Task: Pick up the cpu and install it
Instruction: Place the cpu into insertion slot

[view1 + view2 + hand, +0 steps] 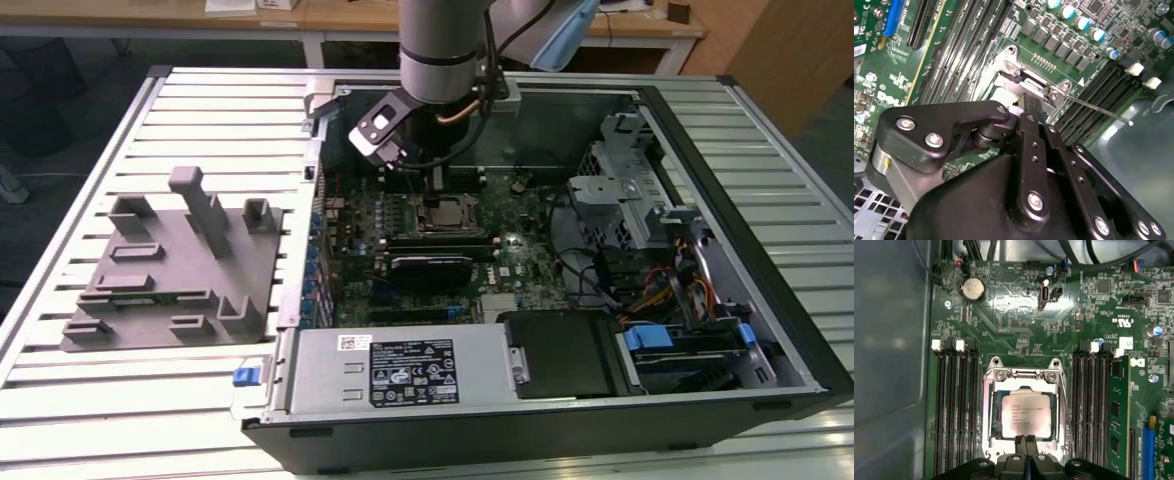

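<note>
Hand (1026, 439) closed tight (nothing gripped), tips at edge of cpu (1026, 415) lying flat in socket frame (988, 407).

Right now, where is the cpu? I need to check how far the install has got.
In the first wrist view the cpu lies in the socket frame between the memory slots, with the gripper at one edge.

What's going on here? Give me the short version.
A robot arm reaches into an open computer case. Its end effector, shut, hangs low over the motherboard at the socket. The cpu lies flat in the socket, right by the end effector's tips.
</note>
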Robot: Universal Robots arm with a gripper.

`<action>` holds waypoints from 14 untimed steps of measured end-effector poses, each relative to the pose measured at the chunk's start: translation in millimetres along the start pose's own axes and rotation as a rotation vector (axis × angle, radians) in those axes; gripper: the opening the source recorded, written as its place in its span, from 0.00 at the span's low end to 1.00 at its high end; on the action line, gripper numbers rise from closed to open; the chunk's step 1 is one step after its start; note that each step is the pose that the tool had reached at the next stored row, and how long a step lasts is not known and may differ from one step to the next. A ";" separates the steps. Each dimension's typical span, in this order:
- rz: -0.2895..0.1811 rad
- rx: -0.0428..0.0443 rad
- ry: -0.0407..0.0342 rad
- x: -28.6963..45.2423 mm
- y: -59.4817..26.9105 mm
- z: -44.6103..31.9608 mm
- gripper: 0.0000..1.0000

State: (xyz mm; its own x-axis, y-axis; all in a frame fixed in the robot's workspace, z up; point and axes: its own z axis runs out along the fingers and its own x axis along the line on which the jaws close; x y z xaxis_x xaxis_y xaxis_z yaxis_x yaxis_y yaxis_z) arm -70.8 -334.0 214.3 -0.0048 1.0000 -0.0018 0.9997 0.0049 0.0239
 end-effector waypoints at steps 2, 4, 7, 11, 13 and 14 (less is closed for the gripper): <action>-0.001 0.0001 0.0002 0.0 -0.2 3.6 0.11; -0.002 0.0000 0.0005 0.0 -0.4 7.1 0.11; -0.003 0.0001 0.0003 0.0 -0.5 10.9 0.11; -0.003 0.0001 0.0003 0.0 -0.7 14.1 0.11; -0.003 0.0003 0.0001 0.0 -0.5 14.3 0.11; -0.003 0.0002 0.0003 0.0 0.1 14.5 0.11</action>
State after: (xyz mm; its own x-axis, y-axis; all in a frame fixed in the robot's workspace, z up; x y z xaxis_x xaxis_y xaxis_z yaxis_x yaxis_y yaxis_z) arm -70.3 -334.0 199.8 -0.0080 1.0000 -0.0015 0.9997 0.0080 0.0237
